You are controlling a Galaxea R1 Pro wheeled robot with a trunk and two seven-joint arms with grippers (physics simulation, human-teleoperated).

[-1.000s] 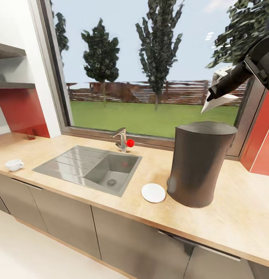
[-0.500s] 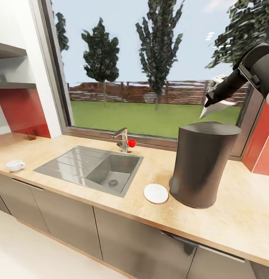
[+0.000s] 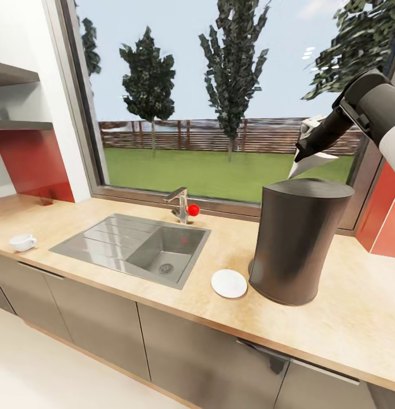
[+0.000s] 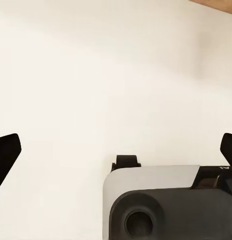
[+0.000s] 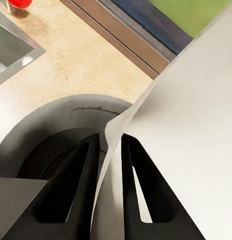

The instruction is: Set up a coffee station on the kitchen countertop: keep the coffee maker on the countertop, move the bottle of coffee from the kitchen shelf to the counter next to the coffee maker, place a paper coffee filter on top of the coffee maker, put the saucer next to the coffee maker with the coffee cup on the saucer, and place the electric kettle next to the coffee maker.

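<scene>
No text, label, brand, number or sign can be read in any of the views; the coffee maker (image 3: 296, 241) below the right gripper (image 3: 300, 154) has a plain dark wall, and the paper coffee filter (image 5: 186, 130) pinched between that gripper's fingers (image 5: 128, 185) is blank white
</scene>
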